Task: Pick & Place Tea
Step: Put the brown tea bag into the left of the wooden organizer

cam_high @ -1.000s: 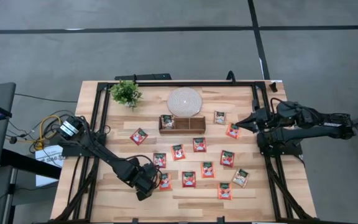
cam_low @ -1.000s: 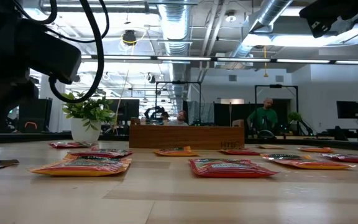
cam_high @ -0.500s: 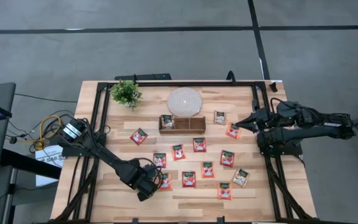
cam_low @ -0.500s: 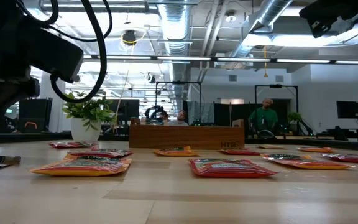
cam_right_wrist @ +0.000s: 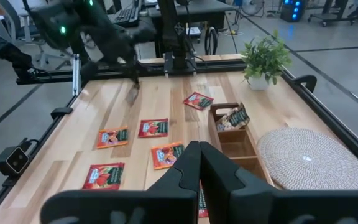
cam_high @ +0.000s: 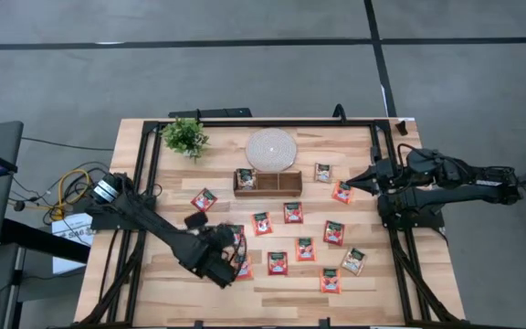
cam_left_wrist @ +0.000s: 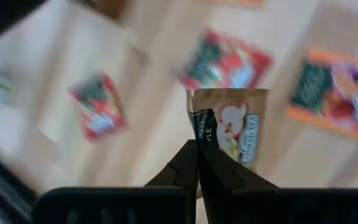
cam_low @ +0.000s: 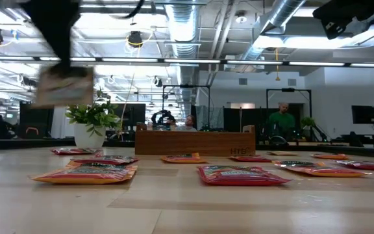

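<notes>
Wooden table (cam_high: 181,283), seen from above, carried red tea sachets (cam_high: 278,263) scattered in front of the tray (cam_high: 268,191), which already held one sachet in its left compartment. Your left gripper (cam_high: 195,222) was clamped on a beige sachet (cam_left_wrist: 232,127), lifted clear of the table, pinching it by one edge. Your right gripper (cam_high: 354,180) waited at the right edge, fingers closed and empty. To do this step well, carry the sachet level over the tray, lower it into a compartment, then release; an edge pinch may let it swing.
</notes>
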Motion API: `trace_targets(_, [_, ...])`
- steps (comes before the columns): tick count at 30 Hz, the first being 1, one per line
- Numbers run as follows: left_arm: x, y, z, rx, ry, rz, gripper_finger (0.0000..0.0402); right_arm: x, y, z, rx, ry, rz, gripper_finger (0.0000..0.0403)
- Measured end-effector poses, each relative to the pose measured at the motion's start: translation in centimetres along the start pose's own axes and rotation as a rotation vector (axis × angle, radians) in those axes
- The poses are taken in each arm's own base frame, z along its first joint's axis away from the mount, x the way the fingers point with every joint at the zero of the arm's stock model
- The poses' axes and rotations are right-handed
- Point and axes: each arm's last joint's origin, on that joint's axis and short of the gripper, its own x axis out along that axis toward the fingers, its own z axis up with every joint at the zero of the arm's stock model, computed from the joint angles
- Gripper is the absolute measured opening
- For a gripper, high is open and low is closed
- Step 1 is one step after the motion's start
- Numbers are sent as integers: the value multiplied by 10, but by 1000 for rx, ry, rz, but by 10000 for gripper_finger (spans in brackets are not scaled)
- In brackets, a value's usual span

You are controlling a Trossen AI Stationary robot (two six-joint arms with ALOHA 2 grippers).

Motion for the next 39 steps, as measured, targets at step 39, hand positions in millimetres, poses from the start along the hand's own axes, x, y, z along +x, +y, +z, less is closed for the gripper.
trace_targets(39, [126, 76, 146, 423, -55, 359, 1, 0, 1, 0, 26, 1, 23, 0])
